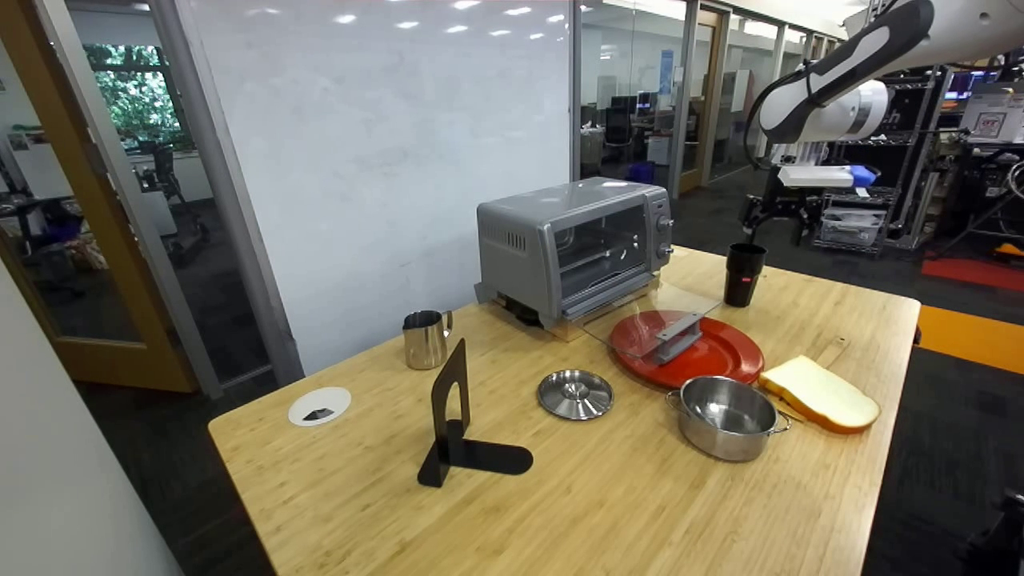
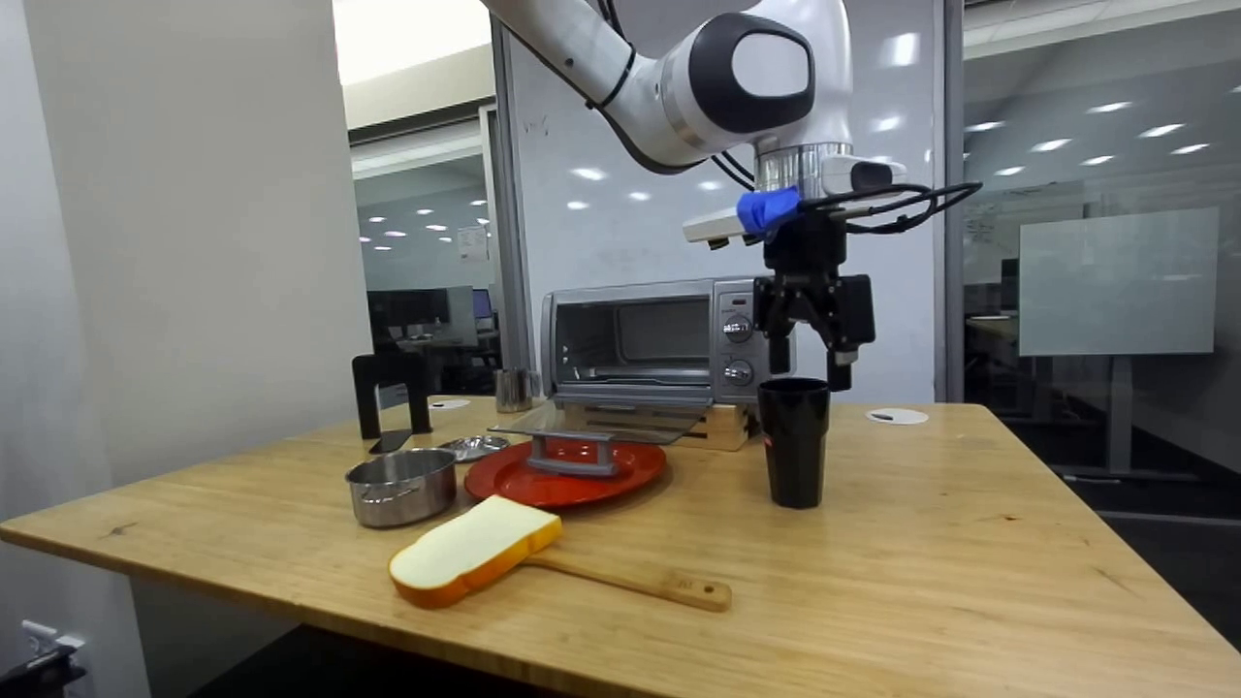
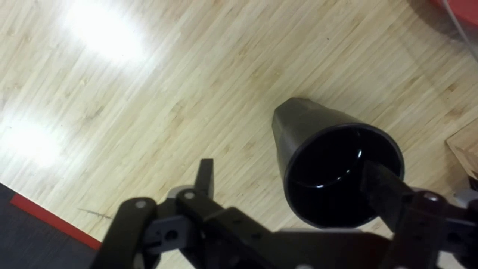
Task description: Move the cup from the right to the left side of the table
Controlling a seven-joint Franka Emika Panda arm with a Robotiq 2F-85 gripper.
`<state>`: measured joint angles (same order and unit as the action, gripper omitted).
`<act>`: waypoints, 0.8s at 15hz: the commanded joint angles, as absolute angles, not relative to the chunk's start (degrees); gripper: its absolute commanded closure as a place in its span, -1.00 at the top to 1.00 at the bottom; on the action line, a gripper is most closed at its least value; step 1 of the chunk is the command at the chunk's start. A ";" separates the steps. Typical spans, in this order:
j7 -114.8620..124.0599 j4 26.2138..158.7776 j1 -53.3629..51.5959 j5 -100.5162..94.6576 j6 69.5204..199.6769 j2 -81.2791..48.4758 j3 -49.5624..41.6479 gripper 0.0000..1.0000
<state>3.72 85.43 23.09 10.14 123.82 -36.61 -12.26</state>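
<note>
The tall black cup (image 1: 744, 276) stands upright on the far right part of the wood-grain table (image 1: 608, 520), seen in an exterior view; the same cup (image 2: 795, 451) shows from another angle. Above its mouth hangs my gripper (image 2: 810, 366), jaws wide apart and holding nothing. In the wrist view, the cup (image 3: 298, 119) leans in perspective, its dark mouth facing the camera. One of the fingers (image 3: 384, 190) overlaps that mouth, while the opposite one lies over bare wood to the left. The gripper (image 3: 287, 166) is therefore off-centre from the cup there.
Beside the cup is a grey toaster oven (image 1: 504, 268), its glass door lowered over a red plate (image 1: 740, 352). Nearby are a steel pot (image 1: 724, 444), bread slice (image 1: 824, 392) on a wooden utensil (image 2: 630, 580), lid (image 1: 576, 384), black bookend (image 1: 488, 458) and small steel cup (image 1: 424, 344).
</note>
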 commanded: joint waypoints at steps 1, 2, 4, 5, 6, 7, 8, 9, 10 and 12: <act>2.82 87.41 22.83 8.71 124.61 -36.31 -12.62 1.00; 2.92 87.66 22.78 8.31 124.94 -36.40 -12.76 1.00; 3.25 88.07 22.62 7.41 125.88 -36.65 -13.10 1.00; 3.30 88.13 22.65 7.04 126.35 -36.85 -13.19 1.00; 3.36 88.28 22.64 6.66 127.23 -37.09 -13.34 1.00; 3.35 88.40 22.71 6.38 128.22 -37.34 -13.41 1.00; 3.40 88.54 22.71 6.07 129.34 -37.56 -13.50 1.00; 3.41 88.66 22.71 5.86 130.70 -37.87 -13.56 1.00; 3.47 88.64 22.74 5.76 131.93 -38.23 -13.55 1.00; 3.53 88.41 22.80 5.64 134.18 -39.18 -13.50 1.00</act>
